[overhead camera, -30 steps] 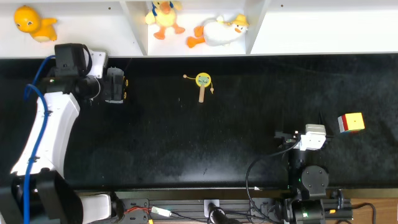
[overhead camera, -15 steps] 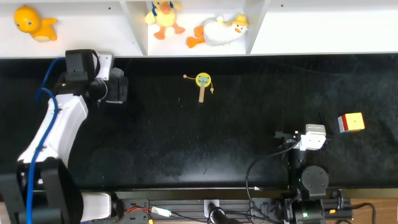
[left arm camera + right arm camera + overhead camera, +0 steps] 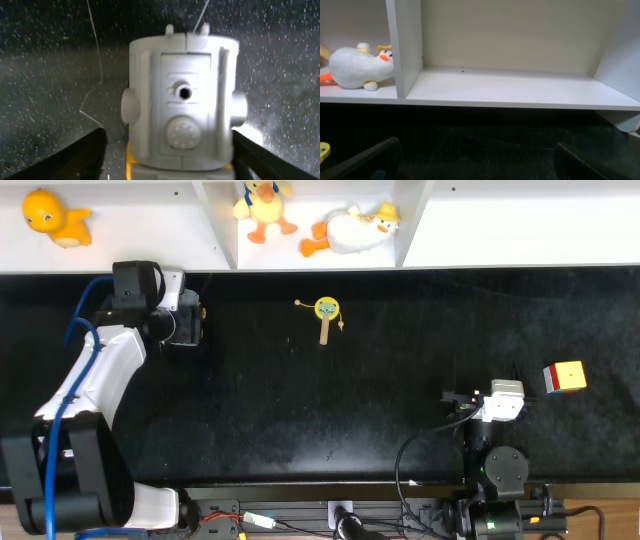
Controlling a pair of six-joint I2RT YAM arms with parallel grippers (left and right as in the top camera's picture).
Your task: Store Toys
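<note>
A grey robot toy [image 3: 182, 100] with a yellow base lies on the black mat at the far left, just in front of the shelf. My left gripper [image 3: 186, 322] is over it, open, with one finger [image 3: 82, 155] on each side of the toy and a small gap on one side. A yellow rattle [image 3: 326, 313] with a wooden handle lies mid-mat. Near the right edge sits a yellow and red cube [image 3: 564, 377]. My right gripper [image 3: 477, 145] stands open at the front right, facing the shelf, with nothing in it.
A white shelf [image 3: 500, 250] runs along the back of the mat. It holds a yellow duck [image 3: 55, 217], a plush duckling [image 3: 265, 208] and a white goose plush [image 3: 355, 230]. The goose plush [image 3: 357, 70] sits beside a divider [image 3: 405, 50].
The left arm's wrist has come down over the robot toy. The toy has stayed in place. The right arm has not moved.
</note>
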